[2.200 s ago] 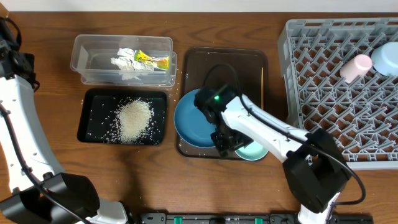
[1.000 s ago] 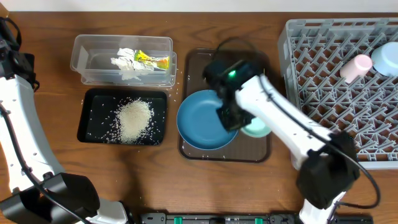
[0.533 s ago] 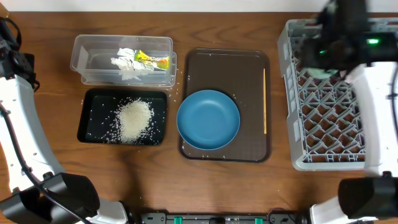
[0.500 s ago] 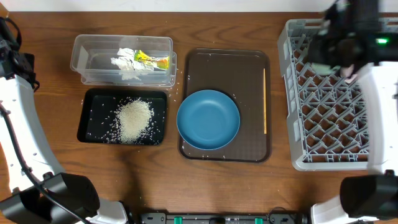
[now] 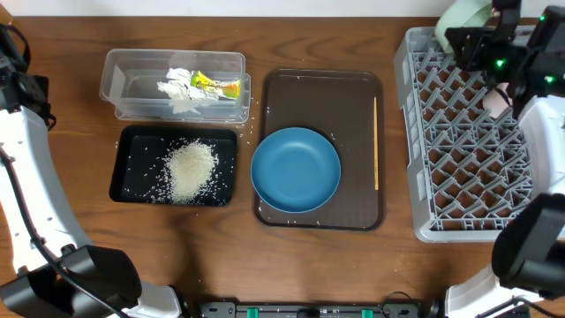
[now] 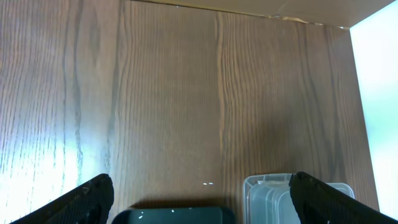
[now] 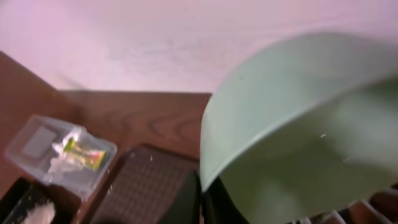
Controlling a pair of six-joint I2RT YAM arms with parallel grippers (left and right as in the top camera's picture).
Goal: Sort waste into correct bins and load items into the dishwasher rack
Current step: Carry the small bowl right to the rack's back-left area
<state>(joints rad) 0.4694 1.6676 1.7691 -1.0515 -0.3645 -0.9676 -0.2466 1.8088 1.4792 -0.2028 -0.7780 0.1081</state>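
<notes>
The right pincer [image 7: 203, 196], pinching the mint-green bowl [image 5: 465, 16] by its rim, has lifted it off the brown tray [image 5: 353, 97] to the grey rack's [image 5: 459, 177] far edge, ready for lowering. The blue dish [image 5: 296, 170] and the chopsticks [image 5: 376, 141] remain on the tray. The left pincer [image 6: 211, 200] hangs spread and empty over the desk [image 6: 186, 93].

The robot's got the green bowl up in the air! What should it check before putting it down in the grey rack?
1. Mint-green bowl held by right pincer: ok, rim pinched between the fingers.
2. Bowl above the rack: ok, over its far edge.
3. Free slots underneath: ok, bare lattice near that corner.
4. Pink cup out of the way: cannot tell, partly hidden.
5. Left pincer clear: ok, open, empty, far from the rack.
</notes>
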